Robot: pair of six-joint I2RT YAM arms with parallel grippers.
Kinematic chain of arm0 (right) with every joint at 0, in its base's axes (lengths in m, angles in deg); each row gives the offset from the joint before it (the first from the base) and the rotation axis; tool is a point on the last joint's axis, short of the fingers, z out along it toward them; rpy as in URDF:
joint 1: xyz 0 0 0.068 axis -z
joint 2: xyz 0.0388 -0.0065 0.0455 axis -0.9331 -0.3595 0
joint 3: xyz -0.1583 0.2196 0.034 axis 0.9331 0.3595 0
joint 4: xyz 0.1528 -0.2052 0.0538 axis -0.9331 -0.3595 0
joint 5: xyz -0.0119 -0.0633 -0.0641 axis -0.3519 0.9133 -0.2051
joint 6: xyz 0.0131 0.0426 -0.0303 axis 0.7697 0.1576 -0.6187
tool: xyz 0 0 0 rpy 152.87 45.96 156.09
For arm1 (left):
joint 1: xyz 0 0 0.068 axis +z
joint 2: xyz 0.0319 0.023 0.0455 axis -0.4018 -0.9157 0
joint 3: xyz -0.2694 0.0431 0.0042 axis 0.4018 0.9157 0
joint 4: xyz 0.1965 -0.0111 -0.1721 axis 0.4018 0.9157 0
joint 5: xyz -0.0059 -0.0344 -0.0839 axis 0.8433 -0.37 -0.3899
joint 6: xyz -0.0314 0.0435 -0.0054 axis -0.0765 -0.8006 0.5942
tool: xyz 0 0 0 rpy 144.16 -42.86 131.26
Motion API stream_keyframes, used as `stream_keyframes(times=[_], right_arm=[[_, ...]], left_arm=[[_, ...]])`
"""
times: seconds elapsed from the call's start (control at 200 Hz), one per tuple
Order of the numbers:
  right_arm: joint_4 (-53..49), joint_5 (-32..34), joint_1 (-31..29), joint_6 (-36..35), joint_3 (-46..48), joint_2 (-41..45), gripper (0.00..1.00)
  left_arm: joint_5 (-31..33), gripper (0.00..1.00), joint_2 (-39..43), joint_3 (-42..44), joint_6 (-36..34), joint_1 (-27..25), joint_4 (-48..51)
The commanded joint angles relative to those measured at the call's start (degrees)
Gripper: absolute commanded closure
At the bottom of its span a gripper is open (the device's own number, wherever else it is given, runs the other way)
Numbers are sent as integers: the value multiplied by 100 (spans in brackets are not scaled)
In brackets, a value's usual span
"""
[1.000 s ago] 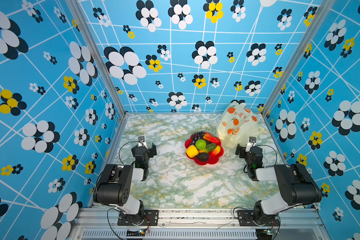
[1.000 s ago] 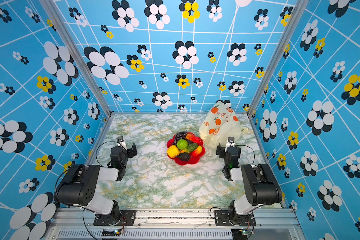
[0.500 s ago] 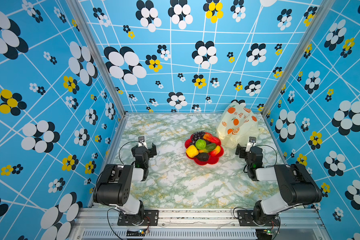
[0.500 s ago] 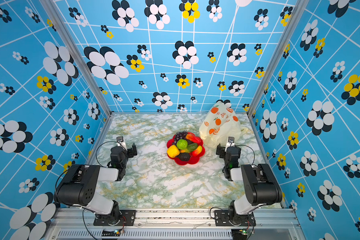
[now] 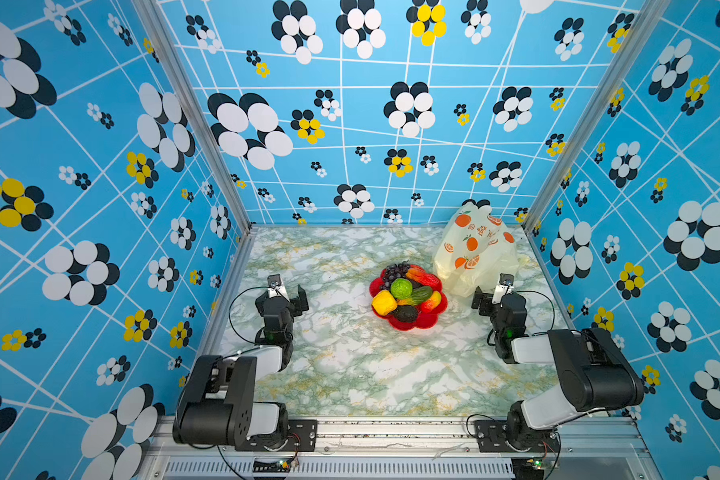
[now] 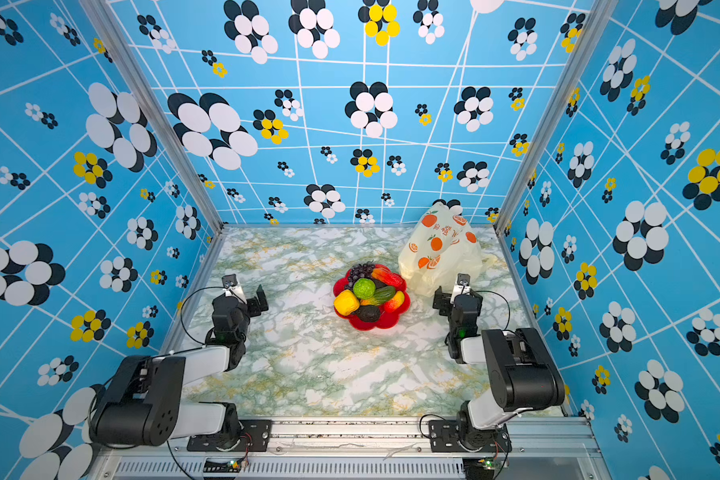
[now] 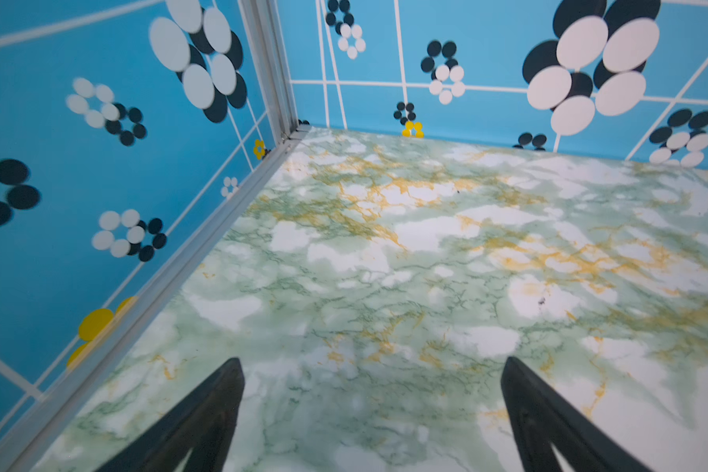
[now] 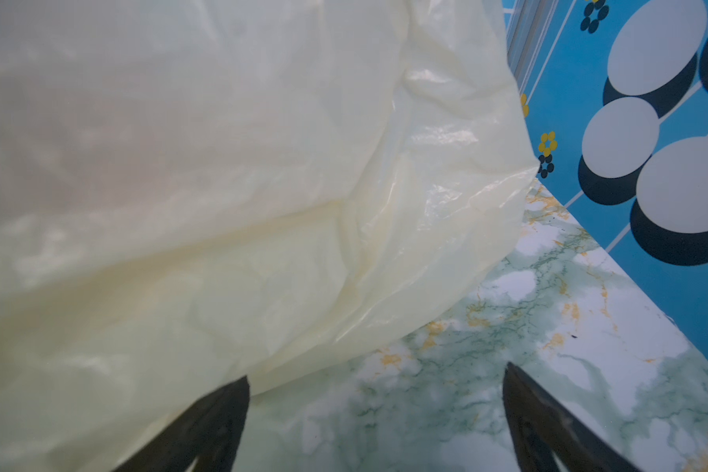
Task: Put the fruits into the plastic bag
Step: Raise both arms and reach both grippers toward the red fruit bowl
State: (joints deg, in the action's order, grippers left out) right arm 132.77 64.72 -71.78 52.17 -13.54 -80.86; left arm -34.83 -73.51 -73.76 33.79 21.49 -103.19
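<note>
Marbled green tabletop (image 5: 350, 365) lies inside blue flower-print walls (image 5: 100, 166). Fruits (image 5: 404, 293) sit heaped in red dish (image 5: 416, 327), centre; plastic bag (image 5: 470, 249) stands just beside it, far right. Left gripper (image 5: 288, 291) and right gripper (image 5: 491, 293) both gape, empty. Advisable: spread the bag's mouth before lifting 1 fruit. Its red characters (image 5: 481, 230) are illegible.

The plastic bag (image 8: 221, 184) cropped by right wrist view's edges, its red characters (image 5: 481, 230) illegible, red dish (image 5: 417, 325) largely hidden beneath fruits (image 5: 404, 291)
</note>
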Motion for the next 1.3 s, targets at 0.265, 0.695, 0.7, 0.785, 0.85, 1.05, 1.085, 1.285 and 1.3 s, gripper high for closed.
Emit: stream_keyframes(times=[0.265,0.695,0.7,0.785,0.85,1.05,1.085,1.285,1.3], right_arm=[[-1408,679,39,390,-156,1816,2],[-6030,227,40,1745,-2175,3342,2],[-6086,204,40,1758,-2214,3355,2],[-6879,-308,39,1885,-2668,3540,1],[-7295,-686,40,1981,-2917,3662,1],[-8109,-1828,40,2548,-3514,3592,1],[-8251,-1972,41,2610,-3638,3525,1],[-8798,-2625,39,2862,-4007,3209,2],[-8817,-2672,39,2868,-4017,3184,2]], left_arm=[[584,1,2124,-184,1188,-18,2417],[649,1,3058,-1404,1799,-29,5133],[639,1,3057,-1416,1799,-28,5164],[561,1,2987,-1809,1925,-33,5697],[302,1,2959,-2015,1925,-45,5906],[-918,1,2944,-2545,2355,-57,6209],[-1082,1,2917,-2616,2415,-67,6245],[-2221,1,2660,-3066,2491,-80,6518],[-2303,1,2630,-3104,2505,-88,6562]])
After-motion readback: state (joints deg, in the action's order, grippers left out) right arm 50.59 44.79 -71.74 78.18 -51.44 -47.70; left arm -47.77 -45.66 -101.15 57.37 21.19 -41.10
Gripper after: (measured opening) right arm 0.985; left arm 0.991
